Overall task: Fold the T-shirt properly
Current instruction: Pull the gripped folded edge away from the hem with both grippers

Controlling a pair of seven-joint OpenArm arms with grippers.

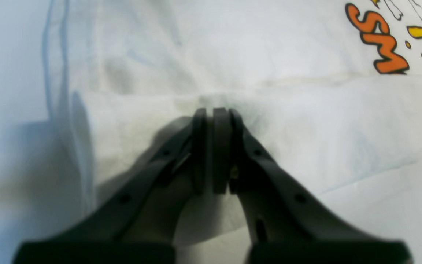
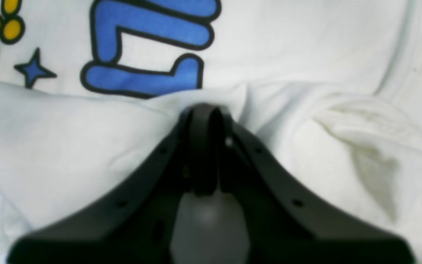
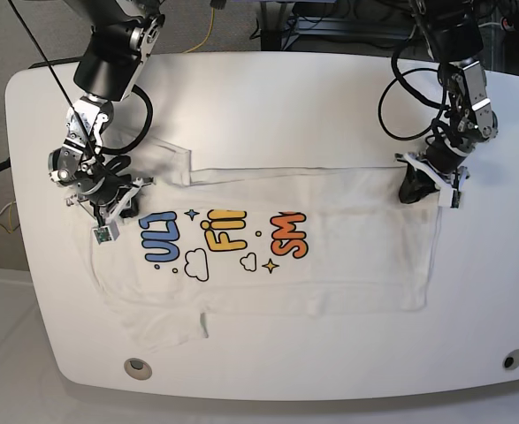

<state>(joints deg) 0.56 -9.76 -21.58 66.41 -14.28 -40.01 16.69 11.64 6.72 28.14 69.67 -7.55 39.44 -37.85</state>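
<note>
The T-shirt [image 3: 330, 256] lies spread across the middle of the white table [image 3: 268, 106], its long axis running from 9 o'clock to 3 o'clock in the base view. Its far edge is folded toward the near side, so the coloured print [image 3: 228, 240] is cut off along the fold and only the lower parts of the blue, yellow and orange letters show, with a cloud and small stars beneath them. One sleeve [image 3: 166, 322] sticks out at about 7 o'clock of the shirt.

The right gripper [image 3: 109, 199] sits at the 9 o'clock end of the fold, just beside the blue letters. In the right wrist view its jaws are pressed together on a ridge of white cloth [image 2: 211, 99], with the blue letter [image 2: 148, 44] and a small blue star [image 2: 33, 69] lying just beyond the pinched fold.

The left gripper [image 3: 427, 187] sits at the 3 o'clock end of the fold, at the shirt's far corner there. In the left wrist view its dark pads [image 1: 221, 146] are closed together with the folded edge of the shirt bunched at their tips [image 1: 214, 110]; the orange letters [image 1: 379, 40] lie toward 1 o'clock of that view, and bare table shows along the 9 o'clock side.
</note>
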